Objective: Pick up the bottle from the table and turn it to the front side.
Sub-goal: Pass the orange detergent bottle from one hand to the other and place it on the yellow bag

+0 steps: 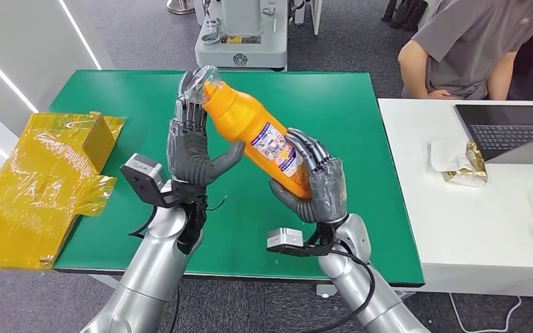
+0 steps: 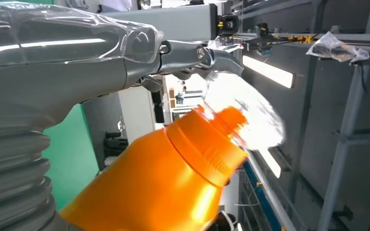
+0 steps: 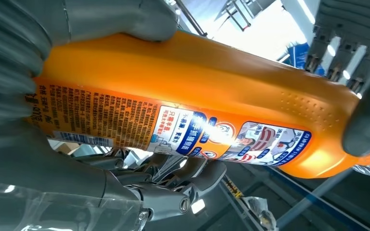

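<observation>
The bottle hangs tilted above the middle of the green table, clear of it. The right hand grasps its lower body; the left hand cups the neck end, thumb against the shoulder. Turning it further risks a slip, since the smooth plastic rests on few contacts.

Head view: taken from high on the robot's body, directed forward and down over the green table, with the orange bottle seen at middle distance above it. Left wrist view: set close behind the left hand, the bottle's neck seen at very close range. Right wrist view: set close behind the right hand, the bottle's label side seen close; the bottle is shared by all three views.
</observation>
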